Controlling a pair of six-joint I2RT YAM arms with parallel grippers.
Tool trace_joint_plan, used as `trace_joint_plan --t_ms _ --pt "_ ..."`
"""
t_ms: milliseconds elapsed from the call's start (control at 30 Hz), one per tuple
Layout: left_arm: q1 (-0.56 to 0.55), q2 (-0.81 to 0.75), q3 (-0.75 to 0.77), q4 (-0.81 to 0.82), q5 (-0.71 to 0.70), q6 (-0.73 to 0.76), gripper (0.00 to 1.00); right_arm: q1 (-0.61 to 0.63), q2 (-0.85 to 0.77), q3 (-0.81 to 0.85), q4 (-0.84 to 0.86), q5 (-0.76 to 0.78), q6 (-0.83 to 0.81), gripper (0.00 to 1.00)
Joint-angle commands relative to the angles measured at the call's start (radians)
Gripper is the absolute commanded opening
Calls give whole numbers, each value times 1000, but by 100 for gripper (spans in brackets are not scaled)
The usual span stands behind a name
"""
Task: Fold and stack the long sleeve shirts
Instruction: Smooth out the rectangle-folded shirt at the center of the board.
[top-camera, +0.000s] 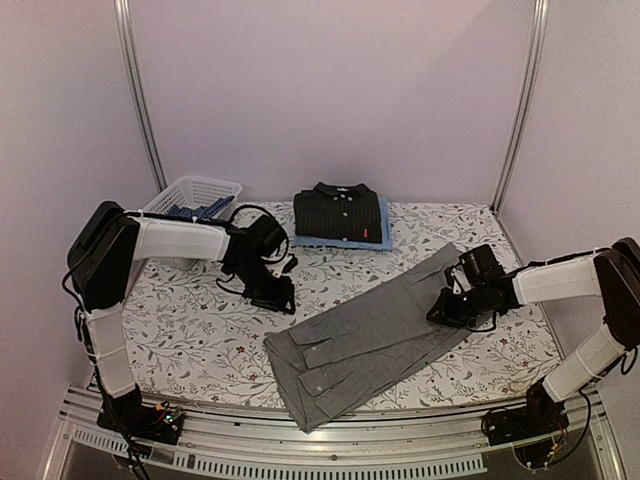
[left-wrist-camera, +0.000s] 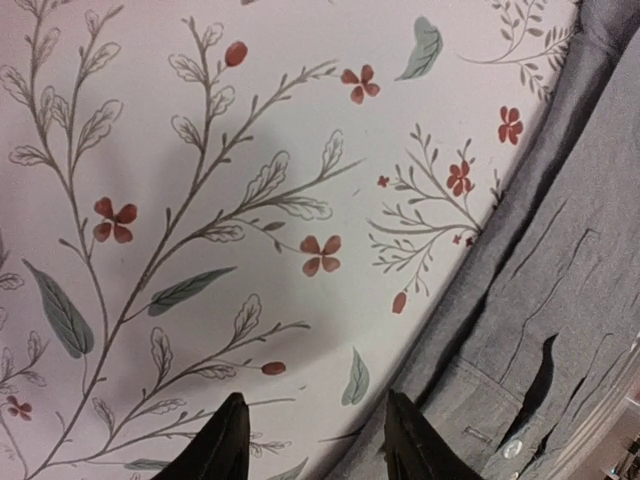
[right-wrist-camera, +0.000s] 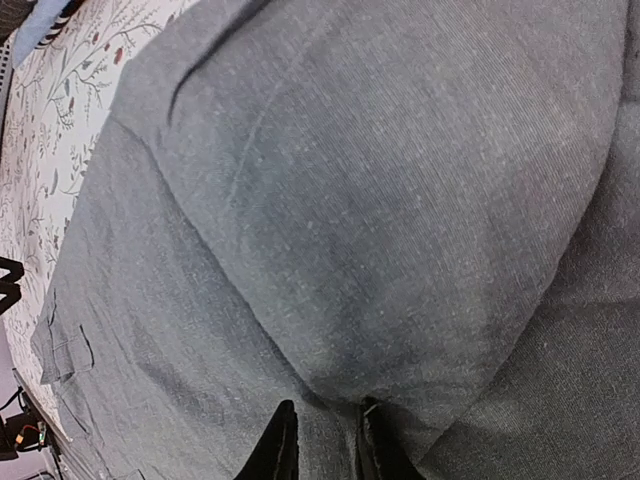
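- Top external view, main item: grey shirt (top-camera: 365, 335), laid out lengthways on the floral tablecloth (top-camera: 190, 320). It runs diagonally from the near centre edge toward the far right, with the sleeve cuffs lying at its near-left end.
- Black shirt (top-camera: 338, 212): folded into a rectangle at the far centre of the table, collar toward the back wall. It has a row of pale buttons down the front and a small red tag at its near-right corner.
- Light blue shirt (top-camera: 386, 238): folded, directly under the black shirt. Only a strip shows along the near and right sides.
- Basket (top-camera: 196, 192): white plastic lattice, at the far left corner. The dark blue contents are too small to identify.
- Left gripper (left-wrist-camera: 318, 448): over bare tablecloth, just beside the left edge of the grey shirt. Its fingers (left-wrist-camera: 230, 445) are spread apart with nothing between them, and a cuff button shows close by.
- Right gripper (right-wrist-camera: 325, 452): on the far-right part of the grey shirt. Its fingers (right-wrist-camera: 280, 448) are drawn close together and pinch a raised ridge of the grey cloth.
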Motion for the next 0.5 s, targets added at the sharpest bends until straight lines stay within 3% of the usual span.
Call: trace_joint_plan --t_ms 0,267,467 --pt "12 16 32 -20 18 32 46 -2 7 -29 29 20 39 20" --pt "12 31 27 -31 28 47 47 -69 -80 -5 -24 76 30 23" --pt "8 37 13 -30 48 50 47 -160 -54 25 -45 79 -10 23"
